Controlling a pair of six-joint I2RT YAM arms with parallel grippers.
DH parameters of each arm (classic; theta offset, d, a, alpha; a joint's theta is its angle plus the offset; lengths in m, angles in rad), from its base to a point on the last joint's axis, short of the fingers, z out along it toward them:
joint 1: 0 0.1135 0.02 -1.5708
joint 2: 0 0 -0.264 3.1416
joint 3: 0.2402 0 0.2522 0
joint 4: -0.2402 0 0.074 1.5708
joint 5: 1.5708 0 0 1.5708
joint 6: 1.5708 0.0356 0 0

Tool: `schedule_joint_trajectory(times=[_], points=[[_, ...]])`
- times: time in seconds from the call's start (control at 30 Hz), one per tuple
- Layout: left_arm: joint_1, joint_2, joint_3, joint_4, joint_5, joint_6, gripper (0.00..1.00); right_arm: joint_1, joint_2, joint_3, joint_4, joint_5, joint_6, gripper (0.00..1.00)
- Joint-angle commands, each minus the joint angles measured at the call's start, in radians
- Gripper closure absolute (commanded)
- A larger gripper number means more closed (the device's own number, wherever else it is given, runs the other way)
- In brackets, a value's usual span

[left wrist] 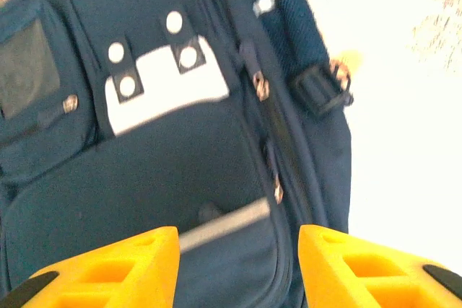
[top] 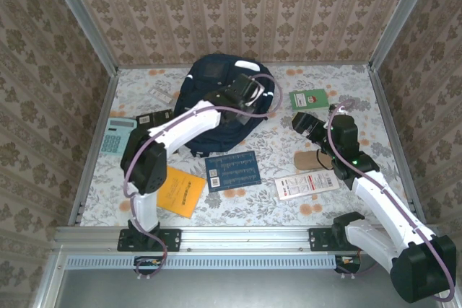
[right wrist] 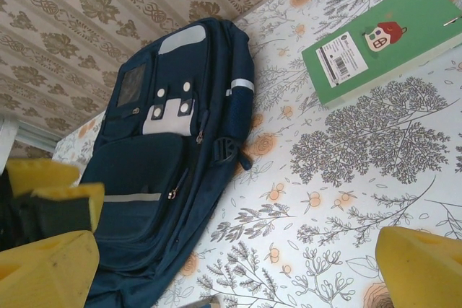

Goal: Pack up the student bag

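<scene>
The left hand (left wrist: pixel 234 250) hovers just above the front of the student bag (left wrist: pixel 144 178), its yellow fingers (left wrist: pixel 123 265) partly apart with nothing between them. Beyond the fingertips run the bag's zip pulls (left wrist: pixel 260 86), and its compartments look closed. The bag lies flat near the middle of the bench's far edge. To its right the right hand (right wrist: pixel 238 250) waits low over the bench (right wrist: pixel 361 164), spread wide and empty, with a green book (right wrist: pixel 375 41) just past it toward the far edge. A blue book (top: pixel 232 171), an orange booklet (top: pixel 180 192) and a calculator (top: pixel 115 135) lie unpacked nearer the near and left edges. The step appears to be opening the bag. The next move probably calls for closing on a zip pull and drawing it along its track.
</scene>
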Motion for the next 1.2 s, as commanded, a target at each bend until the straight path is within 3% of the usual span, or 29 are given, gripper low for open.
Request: schedule_joint_trajectory(times=[0.0, 0.23, 0.4, 0.47, 0.57, 0.6, 0.93, 1.17], points=[[0.019, 0.14, 0.097, -0.142, -0.016, -0.005, 0.53, 0.006, -0.001, 0.03, -0.008, -0.018, 0.005, 0.0], [0.047, 0.262, 0.151, -0.2, 0.004, -0.011, 0.52, 0.007, 0.008, 0.033, -0.009, -0.019, 0.005, 0.0], [0.047, 0.293, 0.13, -0.215, -0.045, -0.001, 0.54, 0.007, 0.023, 0.033, -0.005, -0.024, 0.011, 0.0], [0.041, 0.28, 0.095, -0.187, -0.078, 0.007, 0.67, 0.007, 0.034, 0.034, -0.005, -0.034, 0.028, 0.0], [0.033, 0.224, 0.023, -0.119, -0.104, 0.01, 0.95, 0.012, 0.075, 0.06, -0.008, -0.095, 0.025, 0.01], [0.029, 0.2, -0.007, -0.095, -0.111, 0.01, 1.0, 0.02, 0.09, 0.067, -0.007, -0.099, 0.02, 0.0], [-0.004, -0.088, -0.291, 0.136, -0.168, -0.038, 1.0, 0.143, 0.207, 0.093, 0.043, -0.063, -0.047, 0.0], [-0.004, -0.249, -0.401, 0.243, -0.162, -0.084, 1.0, 0.194, 0.288, 0.071, 0.142, -0.044, -0.04, 0.04]])
